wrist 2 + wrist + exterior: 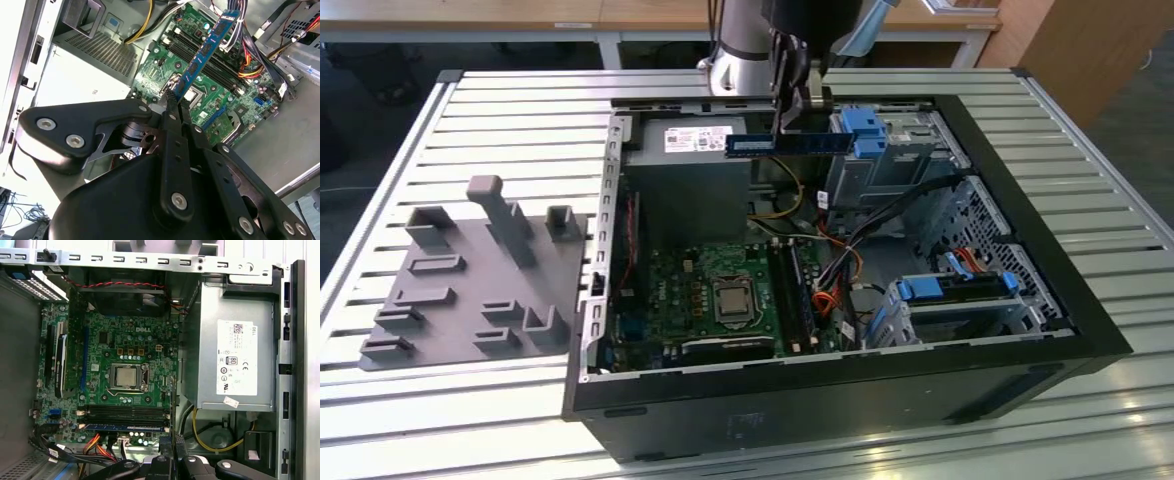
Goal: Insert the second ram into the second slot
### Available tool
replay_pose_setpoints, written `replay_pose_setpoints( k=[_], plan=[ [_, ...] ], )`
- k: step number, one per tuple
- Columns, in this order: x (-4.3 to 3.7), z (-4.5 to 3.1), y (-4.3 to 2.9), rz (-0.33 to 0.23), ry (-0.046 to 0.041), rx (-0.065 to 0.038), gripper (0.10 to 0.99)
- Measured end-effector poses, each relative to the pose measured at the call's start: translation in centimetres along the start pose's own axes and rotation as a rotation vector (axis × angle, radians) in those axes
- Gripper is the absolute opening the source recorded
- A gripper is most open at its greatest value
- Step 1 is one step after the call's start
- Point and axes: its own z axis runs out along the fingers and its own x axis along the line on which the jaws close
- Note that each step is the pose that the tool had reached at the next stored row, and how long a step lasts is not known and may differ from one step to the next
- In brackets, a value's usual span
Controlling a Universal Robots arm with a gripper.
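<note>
My gripper (790, 133) is shut on the second ram (781, 143), a thin blue stick held level above the back of the open computer case (1067, 300), beside the power supply. In the second wrist view the fingertips (172, 100) pinch the middle of the ram (202, 52), which reaches out over the motherboard. The long dark memory slots (791, 290) lie beside the processor, well below the stick. They are also in both wrist views as slots (215, 65) and slots (125, 414). The gripper (172, 450) hangs beside the slots' end.
A grey power supply (235, 360) stands beside the board. Orange, red and yellow cables (834, 285) run close to the slots. Blue drive-bay latches (867, 130) sit at the case's exterior-view right. A grey fixture plate with pegs (467, 275) lies on the slatted table at the left.
</note>
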Motion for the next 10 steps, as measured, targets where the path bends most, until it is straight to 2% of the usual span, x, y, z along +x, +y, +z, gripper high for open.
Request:
replay_pose_setpoints(
  k=[10],
  plan=[
    [0.48, -0.01, 0.01, 0.000, 0.0001, 0.000, 0.137]
  ],
)
